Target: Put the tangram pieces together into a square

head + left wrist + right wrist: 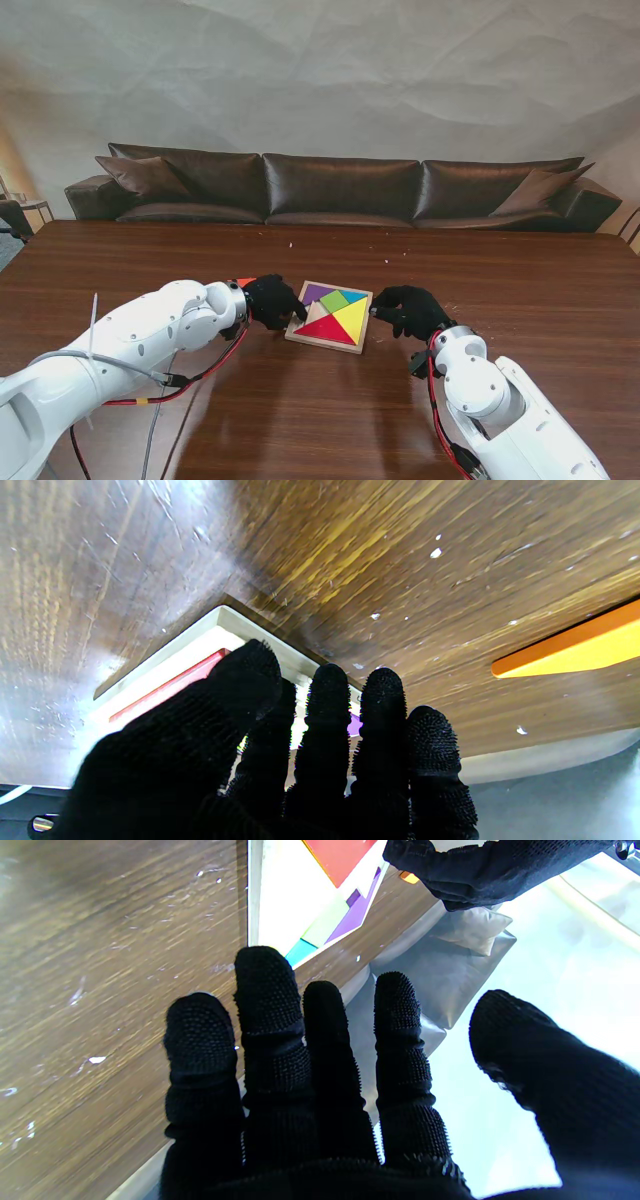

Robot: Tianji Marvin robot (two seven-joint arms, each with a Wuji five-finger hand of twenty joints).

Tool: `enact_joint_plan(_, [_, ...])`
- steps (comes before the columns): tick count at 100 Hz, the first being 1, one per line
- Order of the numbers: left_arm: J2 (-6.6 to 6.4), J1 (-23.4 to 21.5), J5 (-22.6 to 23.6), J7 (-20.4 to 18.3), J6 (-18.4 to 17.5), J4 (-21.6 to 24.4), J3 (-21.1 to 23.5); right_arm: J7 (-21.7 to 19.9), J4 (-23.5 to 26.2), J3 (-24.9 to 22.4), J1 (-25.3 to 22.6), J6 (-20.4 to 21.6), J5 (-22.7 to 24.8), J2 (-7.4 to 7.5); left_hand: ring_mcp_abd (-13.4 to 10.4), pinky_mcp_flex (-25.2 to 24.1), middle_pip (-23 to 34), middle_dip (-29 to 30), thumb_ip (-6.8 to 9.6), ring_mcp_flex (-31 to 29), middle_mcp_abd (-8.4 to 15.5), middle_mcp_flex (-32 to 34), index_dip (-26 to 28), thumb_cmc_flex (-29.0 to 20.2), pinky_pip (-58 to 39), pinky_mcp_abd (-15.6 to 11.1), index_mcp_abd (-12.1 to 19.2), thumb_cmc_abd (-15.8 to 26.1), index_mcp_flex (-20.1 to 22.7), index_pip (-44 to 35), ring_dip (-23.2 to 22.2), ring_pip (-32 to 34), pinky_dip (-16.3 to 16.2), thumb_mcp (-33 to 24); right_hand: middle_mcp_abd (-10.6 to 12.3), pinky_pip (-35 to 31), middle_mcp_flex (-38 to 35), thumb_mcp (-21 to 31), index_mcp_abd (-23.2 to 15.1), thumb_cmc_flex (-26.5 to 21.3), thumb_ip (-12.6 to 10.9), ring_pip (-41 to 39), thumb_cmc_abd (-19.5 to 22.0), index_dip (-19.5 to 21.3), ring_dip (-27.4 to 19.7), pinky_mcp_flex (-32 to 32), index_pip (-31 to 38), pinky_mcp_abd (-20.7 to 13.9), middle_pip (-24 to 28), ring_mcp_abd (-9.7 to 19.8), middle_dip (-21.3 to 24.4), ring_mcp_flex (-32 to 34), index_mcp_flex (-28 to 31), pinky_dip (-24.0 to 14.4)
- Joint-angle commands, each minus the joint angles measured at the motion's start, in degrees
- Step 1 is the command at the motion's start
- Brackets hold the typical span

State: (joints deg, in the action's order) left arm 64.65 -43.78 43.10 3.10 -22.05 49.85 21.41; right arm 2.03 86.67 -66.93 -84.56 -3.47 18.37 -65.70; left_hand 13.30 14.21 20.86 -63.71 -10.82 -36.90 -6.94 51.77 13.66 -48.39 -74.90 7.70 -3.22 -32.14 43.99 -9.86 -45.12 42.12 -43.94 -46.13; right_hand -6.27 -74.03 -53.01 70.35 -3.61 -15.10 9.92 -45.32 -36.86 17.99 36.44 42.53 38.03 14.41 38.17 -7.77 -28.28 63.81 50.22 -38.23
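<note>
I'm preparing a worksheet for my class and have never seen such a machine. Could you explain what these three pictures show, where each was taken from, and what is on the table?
This is a robot with two white arms, each ending in a black-gloved five-finger hand. The wide picture comes from a camera on its stand, looking down at a brown wooden table, with a dark sofa behind. The other two come from cameras on the wrists, looking along the fingers, so they appear upside down.

On the table lies a square wooden tray holding coloured tangram pieces: red, yellow, green, purple, blue. One orange piece lies outside it, beside the left arm.

The left hand rests at the tray's left edge; the right hand sits at its right edge. Neither clearly holds anything.
</note>
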Motion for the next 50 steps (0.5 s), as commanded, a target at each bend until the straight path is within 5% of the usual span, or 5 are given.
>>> enact_joint_plan(1, [0.52,0.2,-0.1,-0.9,0.0,-0.1,-0.1,-0.9,0.0,0.0,-0.3,-0.1,-0.1,-0.22,1.1,-1.3,1.0,0.4,-0.82,0.5,-0.8,-0.8,-0.8,0.3,-1.3,0.3,-0.7,1.2,-1.5,1.0,-0.6,1.1,-1.6,1.0,-0.9,-1.6,-1.5,-0.6,0.0,-0.5,0.4,-0.8,0.9,-0.7,-0.1,-7.3,0.7,1.1,0.4,-0.3,0.1,2.2,0.9,0.5])
enact_joint_plan(50, [1.12,0.1,-1.8,-1.4,0.1,-0.8,-0.2,-1.1,0.0,0.1,-0.2,-0.1,-0.3,-0.19,1.4,-1.7,1.9,1.7,-0.18,0.9,-1.3,-1.8,-3.5,1.4,-1.1,0.2,-2.4,3.3,-5.2,2.8,-0.7,1.1,-2.0,1.5,-0.8,-1.6,-1.8,-0.6,0.1,-0.5,0.5,-0.7,0.9,-0.8,-0.1,-7.2,0.7,1.0,0.3,-0.4,0.1,2.3,1.0,0.5])
